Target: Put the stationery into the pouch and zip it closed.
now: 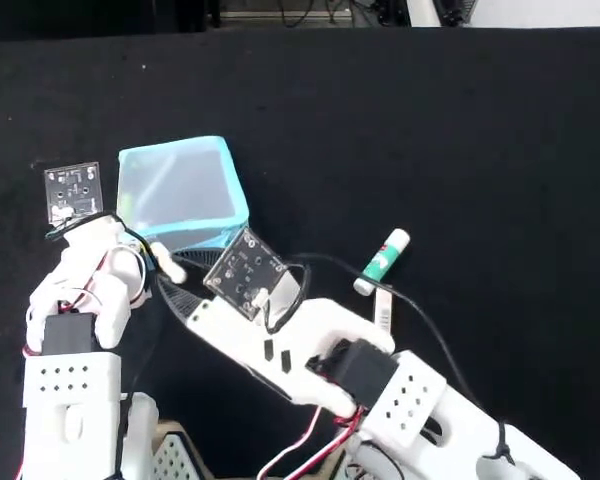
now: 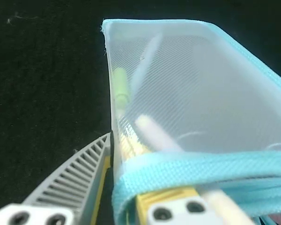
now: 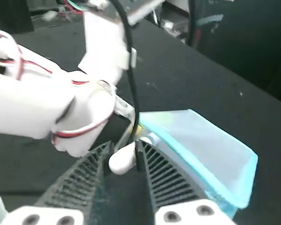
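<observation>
Your left gripper (image 2: 113, 159) is closed narrowly on the open zip edge of the pouch (image 1: 180, 190), at the corner nearest the arms. Just beside that mouth, your right gripper (image 3: 124, 161) pinches a white pen (image 3: 123, 159) whose far end lies inside the pouch. 1 green pen (image 2: 121, 86) shows through the mesh. The glue stick (image 1: 382, 262) lies well apart from the pouch, past the right arm.

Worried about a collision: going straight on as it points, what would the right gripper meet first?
Likely the left gripper, close ahead holding the pouch edge, with the carried white pen touching first; depth unclear.
</observation>
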